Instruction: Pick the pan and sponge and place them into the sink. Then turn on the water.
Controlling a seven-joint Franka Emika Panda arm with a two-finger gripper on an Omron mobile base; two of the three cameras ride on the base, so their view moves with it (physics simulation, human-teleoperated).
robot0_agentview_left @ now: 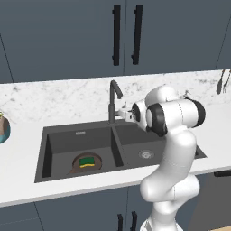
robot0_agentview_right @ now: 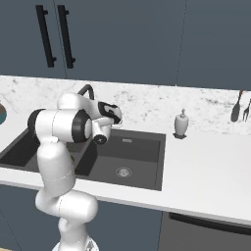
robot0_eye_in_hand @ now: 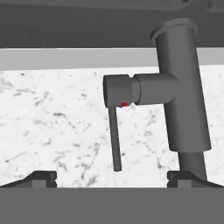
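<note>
A simulated kitchen of dark-blue cabinets and white marbled counter (robot0_agentview_left: 27, 180), where the arm works at the dark double-basin sink (robot0_agentview_left: 79, 133). Nearest the viewer, in the left basin, one small brown pan (robot0_agentview_left: 76, 166) lies flat on the floor of the sink with one green-and-yellow sponge (robot0_agentview_left: 88, 162) resting on top of it; both items look already delivered, leaving the water as the step in hand. No stream is visible from the one dark gooseneck faucet (robot0_agentview_left: 113, 100) standing behind the centre divider. The gripper (robot0_agentview_left: 123, 112) hovers just beside the faucet's body with its jaws spread wide and holding nothing; in the hand view its finger tips (robot0_eye_in_hand: 40, 178) frame the single thin lever (robot0_eye_in_hand: 114, 138), which stands straight up from a side barrel. That lever looks rigid, smooth and slender, so it is likely to slip unless pushed or pinched near its free upper end, where leverage should be greatest. One round drain is visible in the right basin (robot0_agentview_left: 145, 154). Farther back, one white soap dispenser (robot0_agentview_right: 181, 124) stands on the counter, and utensils (robot0_agentview_right: 236, 108) hang against the backsplash.
</note>
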